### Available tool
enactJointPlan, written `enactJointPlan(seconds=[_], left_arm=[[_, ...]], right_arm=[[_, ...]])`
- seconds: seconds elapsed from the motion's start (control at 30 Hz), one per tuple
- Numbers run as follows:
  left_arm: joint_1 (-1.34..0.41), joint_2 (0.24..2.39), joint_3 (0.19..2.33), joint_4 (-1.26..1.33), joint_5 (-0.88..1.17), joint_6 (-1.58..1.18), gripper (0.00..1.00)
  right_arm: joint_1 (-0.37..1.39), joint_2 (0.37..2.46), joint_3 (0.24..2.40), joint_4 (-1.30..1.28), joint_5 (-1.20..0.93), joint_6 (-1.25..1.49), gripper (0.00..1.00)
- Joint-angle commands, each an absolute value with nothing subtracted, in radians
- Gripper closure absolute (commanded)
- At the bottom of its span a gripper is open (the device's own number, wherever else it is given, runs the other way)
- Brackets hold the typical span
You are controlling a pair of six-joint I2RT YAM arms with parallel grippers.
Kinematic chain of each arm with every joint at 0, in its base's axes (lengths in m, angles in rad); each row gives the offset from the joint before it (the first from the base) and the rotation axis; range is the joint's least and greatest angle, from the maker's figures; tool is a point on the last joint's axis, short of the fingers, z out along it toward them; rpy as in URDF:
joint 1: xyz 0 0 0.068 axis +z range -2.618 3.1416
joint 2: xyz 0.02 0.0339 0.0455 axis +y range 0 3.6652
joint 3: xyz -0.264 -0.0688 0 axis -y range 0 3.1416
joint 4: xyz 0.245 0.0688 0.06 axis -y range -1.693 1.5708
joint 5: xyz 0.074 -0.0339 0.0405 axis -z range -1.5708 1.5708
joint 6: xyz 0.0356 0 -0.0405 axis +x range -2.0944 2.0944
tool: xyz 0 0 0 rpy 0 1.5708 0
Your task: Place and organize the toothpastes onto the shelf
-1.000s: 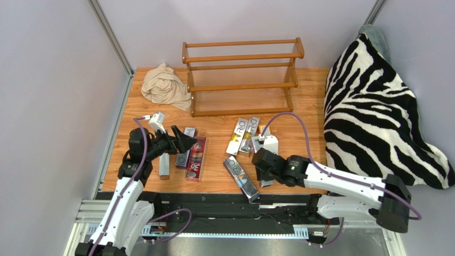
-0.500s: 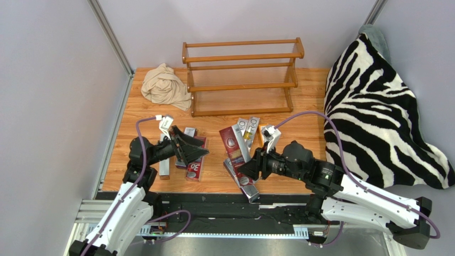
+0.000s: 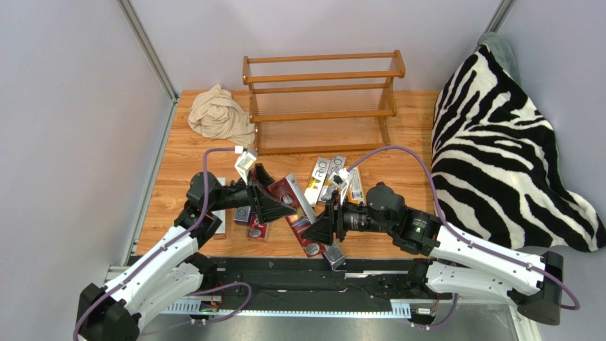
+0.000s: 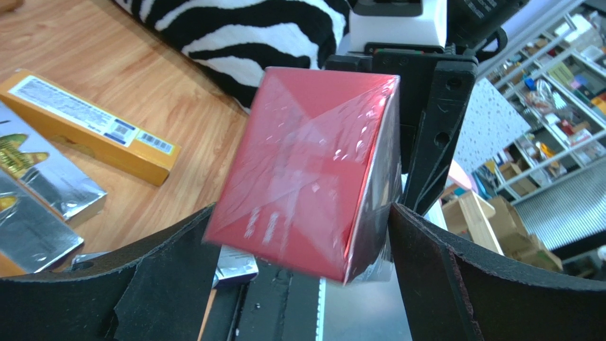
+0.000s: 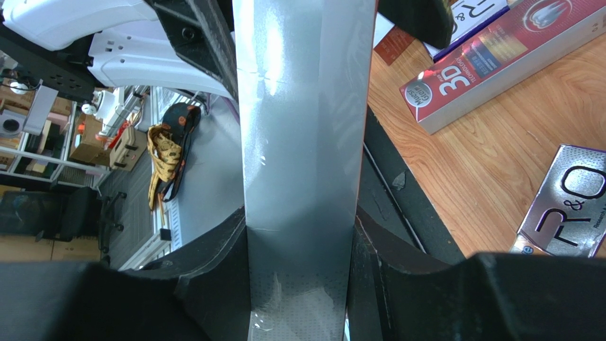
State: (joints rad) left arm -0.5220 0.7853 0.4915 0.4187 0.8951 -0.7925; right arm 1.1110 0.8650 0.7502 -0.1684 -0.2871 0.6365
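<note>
Above the middle of the light wooden table [image 3: 412,142], between the two arms, a long red toothpaste carton with a silvery side [image 3: 297,204] is held clear of the surface. It is clamped across its narrow faces by the fingers of the right gripper [image 3: 318,227]. Its film-wrapped end is flanked by the spread jaws of the left gripper [image 4: 302,213]; whether the pads touch it cannot be told. Flat on the table are seen a red carton marked "3D" [image 3: 259,229], shiny silver cartons marked "R&O" [image 3: 325,177] and an orange carton [image 4: 92,128]. Behind them, at the far edge, the brown wooden three-tier shelf [image 3: 321,99] stands upright. A crumpled beige cloth [image 3: 219,114] lies beside its left end, and a zebra-striped blanket [image 3: 498,142] is heaped at the right.
</note>
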Motion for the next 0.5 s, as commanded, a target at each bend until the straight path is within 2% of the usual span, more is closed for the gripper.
enactJointPlan(seconds=[0.0, 0.1, 0.23, 0.27, 0.33, 0.47], left_arm=[[-0.583, 0.825, 0.548, 0.492, 0.862, -0.735, 0.13], [-0.604, 0.834, 0.554, 0.500, 0.861, -0.726, 0.21], [-0.609, 0.812, 0.543, 0.515, 0.851, -0.724, 0.48], [-0.609, 0.799, 0.542, 0.518, 0.851, -0.724, 0.52], [-0.609, 0.789, 0.537, 0.523, 0.839, -0.727, 0.58], [-0.609, 0.769, 0.540, 0.541, 0.815, -0.747, 0.62]], right_arm=[[1.117, 0.868, 0.775, -0.021, -0.354, 0.643, 0.73], [1.117, 0.871, 0.772, -0.035, -0.339, 0.637, 0.73], [1.117, 0.873, 0.779, -0.080, -0.321, 0.612, 0.73], [1.117, 0.873, 0.778, -0.092, -0.318, 0.611, 0.72], [1.117, 0.871, 0.776, -0.106, -0.313, 0.604, 0.70], [1.117, 0.856, 0.772, -0.129, -0.256, 0.600, 0.65]])
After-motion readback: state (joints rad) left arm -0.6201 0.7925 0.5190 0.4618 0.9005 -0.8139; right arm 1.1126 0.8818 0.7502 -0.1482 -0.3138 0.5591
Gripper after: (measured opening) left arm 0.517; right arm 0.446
